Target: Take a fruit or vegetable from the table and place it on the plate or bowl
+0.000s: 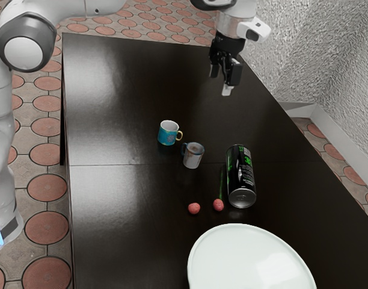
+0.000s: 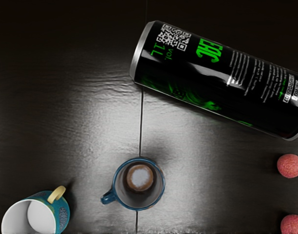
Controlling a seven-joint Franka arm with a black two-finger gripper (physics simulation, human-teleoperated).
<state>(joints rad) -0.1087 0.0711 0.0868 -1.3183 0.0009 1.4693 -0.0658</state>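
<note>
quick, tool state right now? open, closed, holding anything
Tool: raised above the table, nothing seen in it; open or closed cannot be told.

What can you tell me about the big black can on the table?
The can is black and shiny like metal, with silver rims, green letters, white small print and a square code. It lies on its side on the dark table, touching nothing else. One end points toward the white plate. A small red fruit sits close beside that end, apart from it.
</note>
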